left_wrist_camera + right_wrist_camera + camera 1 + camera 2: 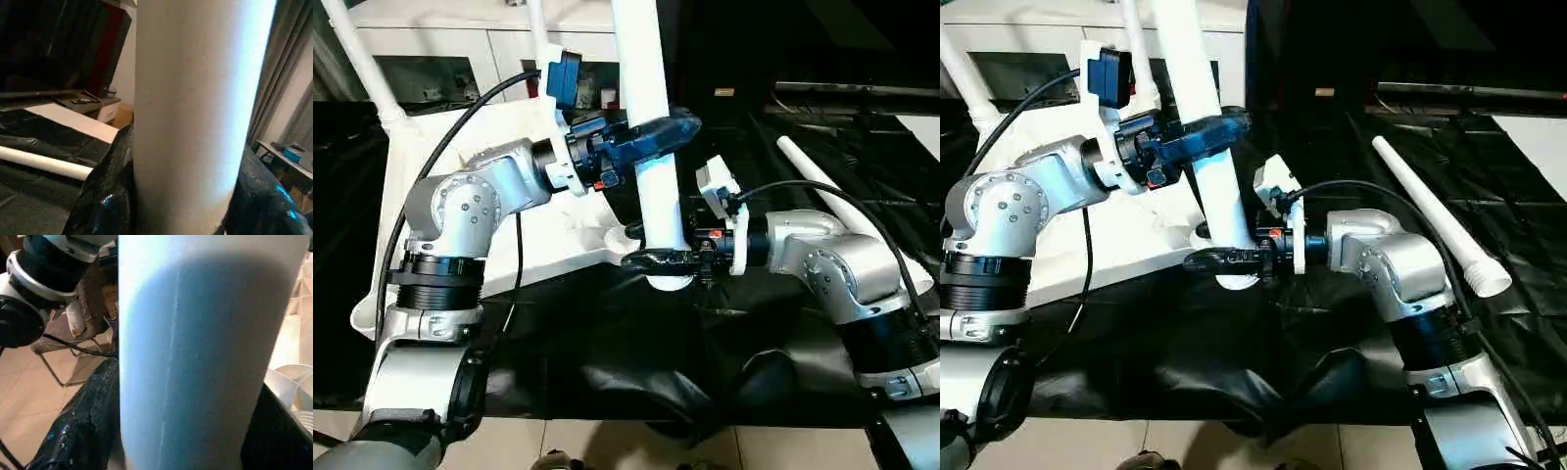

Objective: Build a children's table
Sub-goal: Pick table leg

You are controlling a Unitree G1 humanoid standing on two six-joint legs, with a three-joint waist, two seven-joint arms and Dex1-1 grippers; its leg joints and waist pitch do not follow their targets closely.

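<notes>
The long tapered white plastic tube leg (651, 137) stood upright at the near corner of the flat white plastic tabletop (548, 240), gripped high by the left end effector (651, 132) and low by the right end effector (656, 259)

Four legs counted: one centre leg (644, 88), one loose leg (1430, 211) on one black sheet (1508, 176), two far legs (357, 59). One tabletop (401, 196). Two grippers, left gripper (651, 137) and right gripper (661, 259). Two silver arms (470, 206). One cabinet (431, 37).
</notes>
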